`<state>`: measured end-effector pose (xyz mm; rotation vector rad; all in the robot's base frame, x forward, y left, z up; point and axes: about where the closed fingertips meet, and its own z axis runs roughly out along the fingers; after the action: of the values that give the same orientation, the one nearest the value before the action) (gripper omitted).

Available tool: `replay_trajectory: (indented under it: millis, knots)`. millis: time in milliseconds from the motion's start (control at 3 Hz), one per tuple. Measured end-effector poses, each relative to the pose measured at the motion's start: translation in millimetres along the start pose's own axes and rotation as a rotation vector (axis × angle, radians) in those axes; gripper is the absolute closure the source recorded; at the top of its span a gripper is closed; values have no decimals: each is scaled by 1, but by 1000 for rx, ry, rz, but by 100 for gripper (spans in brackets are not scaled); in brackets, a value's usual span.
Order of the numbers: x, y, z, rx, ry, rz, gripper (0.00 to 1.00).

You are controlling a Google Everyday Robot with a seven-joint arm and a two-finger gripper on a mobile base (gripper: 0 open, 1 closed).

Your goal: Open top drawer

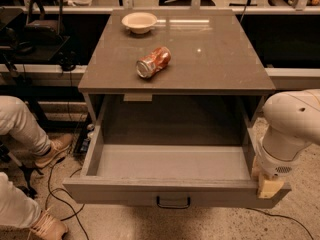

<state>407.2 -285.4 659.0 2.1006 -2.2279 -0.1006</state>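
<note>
The top drawer (125, 190) is a wide grey box with a flat front and a small black loop handle (173, 202) at its centre. It stands pulled far out from under the grey cabinet top (220, 59), and its inside is bare. My white arm (292, 129) comes in from the right. My gripper (268, 184), with a beige tip, is at the drawer's right front corner, against the end of the front panel. It is well to the right of the handle. The lower drawers are hidden under the open one.
A crushed red can (153, 61) lies on its side on the cabinet top, and a cream bowl (139, 21) sits at the back. A person's legs (20, 126) and shoes (52, 149) are at the left. Cables (60, 194) lie on the floor.
</note>
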Motion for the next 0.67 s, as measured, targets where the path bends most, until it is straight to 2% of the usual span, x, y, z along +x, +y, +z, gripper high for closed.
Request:
replay_trajectory:
  millis: [667]
  knots:
    - [1,1,-1,1,2,1,55]
